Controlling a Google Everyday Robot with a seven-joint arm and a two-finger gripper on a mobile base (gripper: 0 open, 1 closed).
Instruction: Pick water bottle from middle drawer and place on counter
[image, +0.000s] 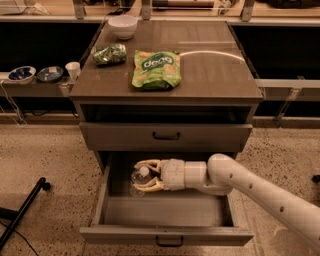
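The middle drawer (115, 212) is pulled open at the bottom of the cabinet. My gripper (143, 175) reaches into its left rear part, with the white arm (260, 192) coming in from the right. The fingers (148, 164) close around the water bottle (137, 181), a small clear bottle whose white cap shows between them. The bottle sits a little above the drawer floor and is partly hidden by the fingers. The counter (220, 75) is the grey-brown top of the cabinet, with a pale curved streak on its right side.
On the counter lie a green snack bag (155, 68), a darker green bag (110, 53) and a white bowl (123, 26). The upper drawer (165, 136) is closed just above my gripper. A side shelf at left holds small bowls (22, 74) and a white cup (73, 70). A black stand leg (22, 212) lies at lower left.
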